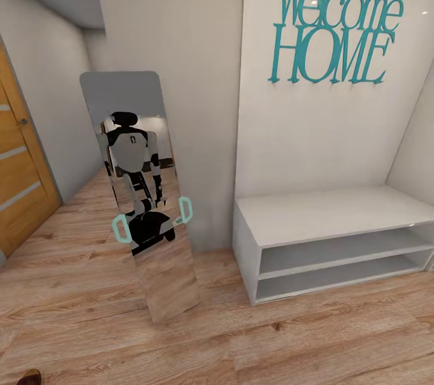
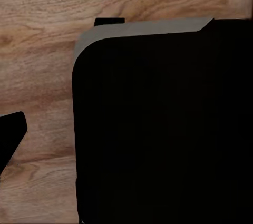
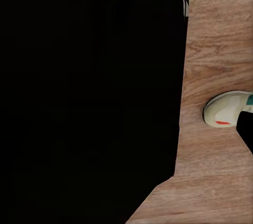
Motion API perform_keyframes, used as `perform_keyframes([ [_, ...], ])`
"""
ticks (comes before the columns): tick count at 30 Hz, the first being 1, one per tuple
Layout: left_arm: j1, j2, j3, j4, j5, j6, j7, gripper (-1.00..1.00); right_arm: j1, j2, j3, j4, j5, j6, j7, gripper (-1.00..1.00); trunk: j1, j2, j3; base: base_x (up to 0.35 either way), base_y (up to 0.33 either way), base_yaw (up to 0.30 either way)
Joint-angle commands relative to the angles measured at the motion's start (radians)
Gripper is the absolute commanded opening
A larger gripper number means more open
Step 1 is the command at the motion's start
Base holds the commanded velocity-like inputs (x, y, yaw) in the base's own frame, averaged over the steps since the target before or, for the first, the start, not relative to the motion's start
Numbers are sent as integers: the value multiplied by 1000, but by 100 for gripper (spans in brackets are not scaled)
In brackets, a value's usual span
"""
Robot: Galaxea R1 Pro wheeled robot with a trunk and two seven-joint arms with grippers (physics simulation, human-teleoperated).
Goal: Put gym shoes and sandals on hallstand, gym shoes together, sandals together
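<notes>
Right gripper out of sight — gym shoe [image 3: 227, 113] on corridor floor [image 3: 216, 50]

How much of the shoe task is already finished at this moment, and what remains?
Nothing looks done: the hallstand has a bare top and both lower shelves bare. Nothing is in hand that I can see. One gym shoe lies on the corridor floor in the right wrist view, and a dark brown shape at the head view's lower left edge may be a sandal. All four shoes remain to be placed.
</notes>
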Motion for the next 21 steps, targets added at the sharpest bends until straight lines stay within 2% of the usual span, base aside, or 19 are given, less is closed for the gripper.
perform_keyframes([
  [1,0,1,0,-6,0,-8,0,100,0,-1,-2,0,-2,0,-1,100,0,0,-1,0,0,0],
  [8,-1,5,1,-45,0,-48,0,100,0,-1,-6,-4,-6,-3,-3,100,0,0,-1,0,0,0],
  [15,-8,6,1,-85,-1,-87,0,100,0,-2,-6,-44,-7,-40,-3,100,0,0,-1,0,0,0],
  [21,-37,6,1,-119,-1,-121,0,100,0,-1,-5,-78,-6,-51,-2,100,0,0,-1,0,0,0],
])
